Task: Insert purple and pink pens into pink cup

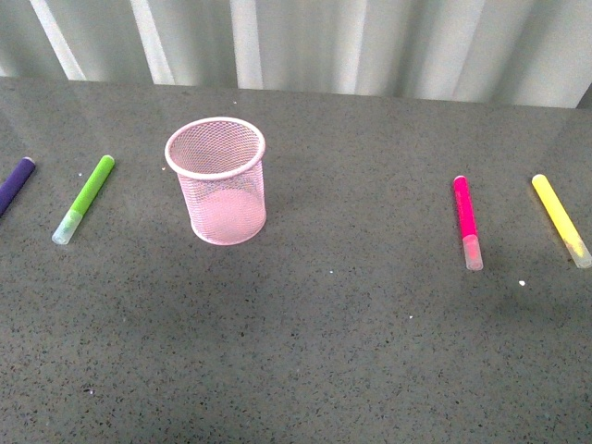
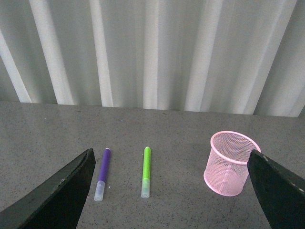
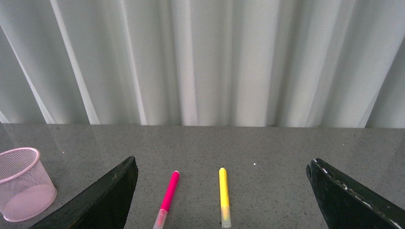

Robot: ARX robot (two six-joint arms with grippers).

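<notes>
Pink cup [image 1: 227, 208] stands upright on the gray table [image 1: 324, 361], open end up, with a wide stretch of table on every side of it. Well off to the left of the cup lies the green marker [image 1: 85, 197]. Further out from the cup is the purple pen [image 1: 14, 185], cut off by the edge of the front view. Far to the right of the cup lies the pink pen [image 1: 466, 220], with the yellow marker [image 1: 560, 218] beyond it. All four lie flat and apart. Behind the cup a pale curtain [image 1: 370, 46] hangs at the table's back edge. The left gripper [image 2: 170, 153] is spread wide, holding nothing. The right gripper [image 3: 222, 161] is spread wide too.
</notes>
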